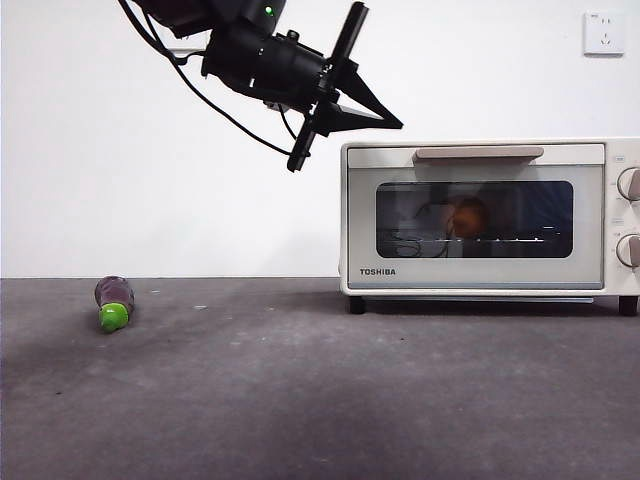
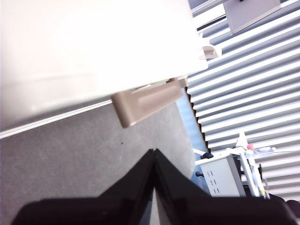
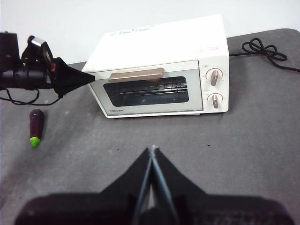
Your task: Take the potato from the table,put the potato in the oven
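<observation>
Left pincer (image 1: 395, 124), closed, beside oven (image 1: 480, 260) corner.

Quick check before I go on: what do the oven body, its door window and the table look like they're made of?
Oven: likely painted sheet metal, smooth cream surface with a soft sheen. Window: dark glass, showing reflections. Table: dark grey, mottled, matte and rough, maybe felt or stone-look; can't tell.

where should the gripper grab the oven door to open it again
By the beige bar handle along the top of the oven door. Come from the front, one jaw above and one below: it is a long bar that stands out from the closed door. The left gripper, jaws shut, is nearest.
</observation>
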Robot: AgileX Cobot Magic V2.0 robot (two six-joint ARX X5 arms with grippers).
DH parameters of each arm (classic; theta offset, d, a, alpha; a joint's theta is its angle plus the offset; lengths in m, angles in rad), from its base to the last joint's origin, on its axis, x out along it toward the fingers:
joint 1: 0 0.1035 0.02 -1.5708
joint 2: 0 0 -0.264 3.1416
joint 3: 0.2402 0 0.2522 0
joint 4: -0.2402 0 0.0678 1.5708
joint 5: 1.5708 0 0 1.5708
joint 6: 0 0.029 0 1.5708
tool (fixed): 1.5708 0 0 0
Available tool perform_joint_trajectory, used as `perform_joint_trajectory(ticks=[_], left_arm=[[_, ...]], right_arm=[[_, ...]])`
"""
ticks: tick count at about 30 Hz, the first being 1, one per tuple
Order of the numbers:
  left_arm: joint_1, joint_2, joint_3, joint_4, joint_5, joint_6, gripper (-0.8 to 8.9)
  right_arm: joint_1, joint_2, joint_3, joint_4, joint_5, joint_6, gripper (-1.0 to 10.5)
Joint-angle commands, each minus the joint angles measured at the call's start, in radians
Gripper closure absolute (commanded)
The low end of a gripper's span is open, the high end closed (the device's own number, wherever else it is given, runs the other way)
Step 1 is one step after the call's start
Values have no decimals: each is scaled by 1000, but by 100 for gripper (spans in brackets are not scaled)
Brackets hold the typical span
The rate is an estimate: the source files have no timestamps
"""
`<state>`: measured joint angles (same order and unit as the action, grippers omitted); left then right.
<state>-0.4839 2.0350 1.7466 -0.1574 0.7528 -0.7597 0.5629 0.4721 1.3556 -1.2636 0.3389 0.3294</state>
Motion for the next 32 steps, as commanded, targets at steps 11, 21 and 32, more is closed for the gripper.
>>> perform_joint_trajectory(ticks=[11,21,32], left_arm=[[12,-40,4,-10,51,63,821],[12,-221,4,-156,-42,301,821],[12,-540,4,-586,-378,656,818]], right_arm=[[0,-3,-1,-96,21,10,946],[0,2,-2,-109,62,11,946],[0,3,-2,-109,62,8,945]])
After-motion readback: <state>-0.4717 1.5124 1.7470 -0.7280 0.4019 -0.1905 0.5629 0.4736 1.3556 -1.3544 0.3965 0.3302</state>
